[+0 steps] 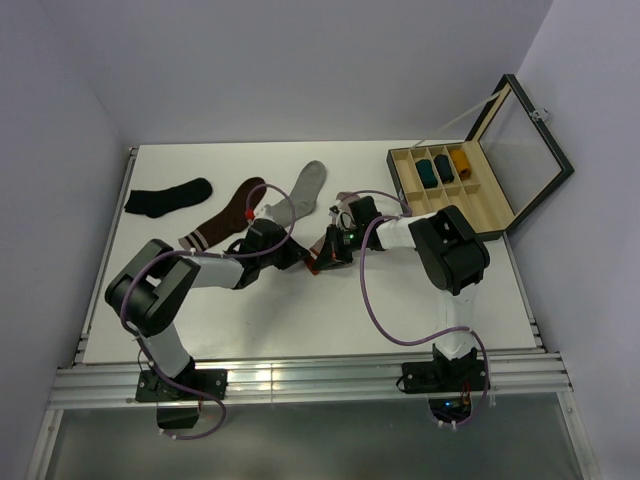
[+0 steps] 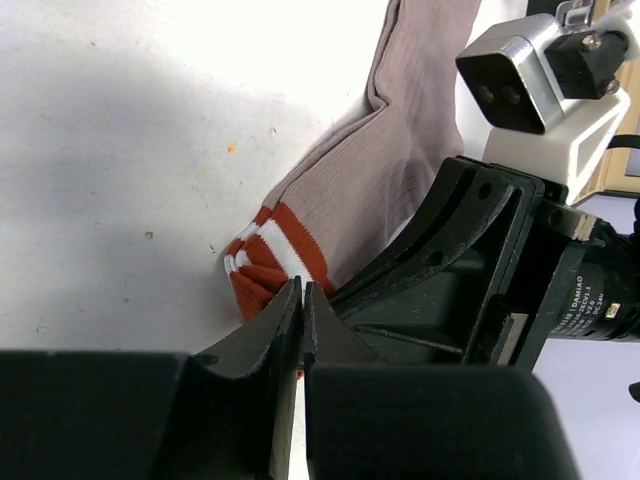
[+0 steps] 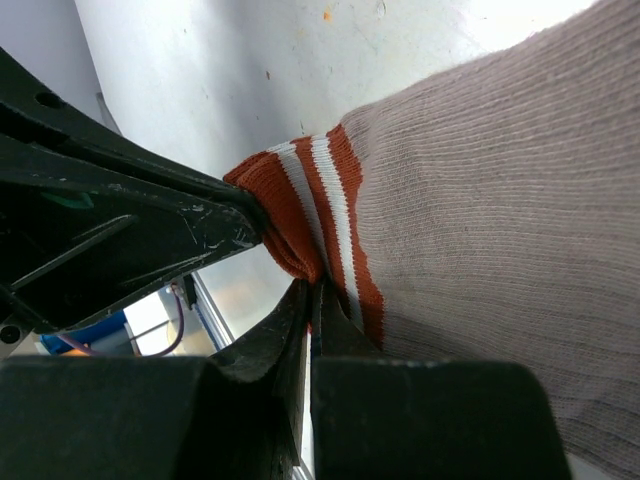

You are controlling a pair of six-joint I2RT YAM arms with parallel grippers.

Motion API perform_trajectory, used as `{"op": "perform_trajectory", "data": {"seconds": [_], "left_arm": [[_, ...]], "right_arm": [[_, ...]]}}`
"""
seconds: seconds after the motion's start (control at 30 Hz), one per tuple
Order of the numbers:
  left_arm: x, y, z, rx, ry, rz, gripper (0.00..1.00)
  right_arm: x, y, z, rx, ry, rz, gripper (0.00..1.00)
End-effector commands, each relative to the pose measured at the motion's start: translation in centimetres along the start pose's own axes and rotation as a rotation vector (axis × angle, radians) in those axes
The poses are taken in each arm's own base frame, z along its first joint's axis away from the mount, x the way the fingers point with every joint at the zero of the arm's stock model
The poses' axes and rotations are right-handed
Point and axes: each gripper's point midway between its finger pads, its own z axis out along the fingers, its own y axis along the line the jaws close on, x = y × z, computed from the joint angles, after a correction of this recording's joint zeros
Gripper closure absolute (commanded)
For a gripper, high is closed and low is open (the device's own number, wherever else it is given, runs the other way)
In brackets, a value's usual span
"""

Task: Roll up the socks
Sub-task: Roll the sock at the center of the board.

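Note:
The dusty pink sock (image 2: 390, 150) lies on the white table, its red-and-white striped cuff (image 2: 270, 250) bunched between both grippers. My left gripper (image 2: 302, 292) is shut, pinching the cuff's edge. From the opposite side my right gripper (image 3: 315, 288) is shut on the same cuff (image 3: 310, 205). In the top view the two grippers meet mid-table, with only a bit of the cuff (image 1: 312, 264) showing between them. Behind them the light grey sock (image 1: 302, 192) lies flat.
A dark brown sock (image 1: 225, 215) and a black sock (image 1: 168, 197) lie at the back left. An open wooden box (image 1: 455, 185) holding rolled socks stands at the back right, its lid (image 1: 525, 140) raised.

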Motion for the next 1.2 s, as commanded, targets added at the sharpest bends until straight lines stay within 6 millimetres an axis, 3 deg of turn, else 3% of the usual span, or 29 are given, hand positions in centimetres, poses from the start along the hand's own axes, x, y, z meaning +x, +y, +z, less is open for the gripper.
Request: {"op": "perform_trajectory", "data": {"seconds": [0.0,0.1,0.33,0.63,1.17], "left_arm": [[-0.6,-1.0,-0.4,0.060,-0.026,-0.009,0.89],[-1.9,-1.6,-1.9,0.068,-0.093,0.004,0.88],[-2.6,-0.4,-4.0,-0.010,-0.138,-0.001,0.84],[-1.1,1.0,-2.6,-0.059,-0.064,-0.015,0.64],[-0.8,-0.5,-1.1,0.026,-0.035,-0.017,0.76]], "right_arm": [[-0.4,-2.3,0.3,0.086,-0.023,0.021,1.00],[-0.4,-2.4,0.3,0.087,-0.022,0.020,1.00],[-0.5,-2.3,0.2,0.088,-0.025,0.015,1.00],[-0.5,-2.2,0.0,0.094,-0.030,0.008,1.00],[-0.6,-2.3,0.0,0.098,-0.030,0.006,1.00]]}}
